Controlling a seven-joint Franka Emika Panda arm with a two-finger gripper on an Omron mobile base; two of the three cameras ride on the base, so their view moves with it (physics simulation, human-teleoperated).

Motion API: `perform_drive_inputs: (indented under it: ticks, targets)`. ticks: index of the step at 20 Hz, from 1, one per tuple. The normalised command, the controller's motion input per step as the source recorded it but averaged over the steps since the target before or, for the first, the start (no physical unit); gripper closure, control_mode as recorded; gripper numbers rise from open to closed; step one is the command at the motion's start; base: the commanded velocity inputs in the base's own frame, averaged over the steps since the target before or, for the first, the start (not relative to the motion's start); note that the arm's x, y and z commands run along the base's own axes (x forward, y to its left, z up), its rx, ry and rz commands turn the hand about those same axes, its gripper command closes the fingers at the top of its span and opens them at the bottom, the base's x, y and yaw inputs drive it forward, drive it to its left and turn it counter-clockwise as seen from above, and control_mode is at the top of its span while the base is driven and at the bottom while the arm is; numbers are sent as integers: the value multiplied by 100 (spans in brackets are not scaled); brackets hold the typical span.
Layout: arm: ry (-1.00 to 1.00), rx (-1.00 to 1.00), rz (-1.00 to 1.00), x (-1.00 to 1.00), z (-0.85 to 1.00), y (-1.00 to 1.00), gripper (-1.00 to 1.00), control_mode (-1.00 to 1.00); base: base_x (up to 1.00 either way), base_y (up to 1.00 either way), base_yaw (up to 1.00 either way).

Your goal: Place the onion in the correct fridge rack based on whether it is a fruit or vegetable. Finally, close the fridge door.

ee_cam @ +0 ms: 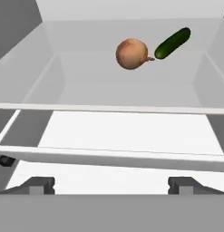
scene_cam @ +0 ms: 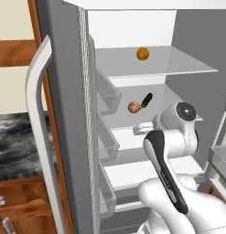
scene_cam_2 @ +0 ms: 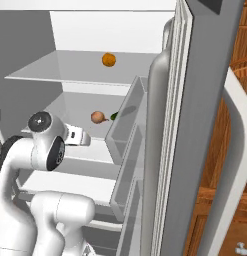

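You can see the onion (ee_cam: 131, 53) sitting on the fridge rack (scene_cam: 176, 107), the second shelf from the top, toward the far side; it is right beside the long green cucumber (ee_cam: 172, 43), and in the hand view the two look like they are just touching, though you cannot be sure; that is the veggie shelf, so the onion looks to be in the right place, because the orange fruit (scene_cam: 142, 54) sits alone on the top shelf (scene_cam: 187, 66) above.

Your gripper (ee_cam: 111, 185) is at the near edge of the rack, well apart from the onion; its jaws are spread wide and hold nothing, with one tip far left and one far right at the bottom of the hand view; the onion rests on its own, so the drop looks done.

The fridge door (scene_cam: 64, 114) stands wide open on the left, with its bin racks facing in; the other door (scene_cam_2: 195, 125) is open on the right too; what is left for you is to pull the arm out of the fridge and push the door shut; mind the arm, since it is between the doors now.
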Motion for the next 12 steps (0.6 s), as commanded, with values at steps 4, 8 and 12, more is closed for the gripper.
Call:
perform_drive_inputs:
  ticks: [4,8,12]
  targets:
    - [-2,1,-6,-75,0,0,-100,-100,0,0,0]
    - [2,0,-3,-12,-6,0,-100,-100,0,0,0]
    - [0,0,-1,-4,-3,-3,-100,-100,0,0,0]
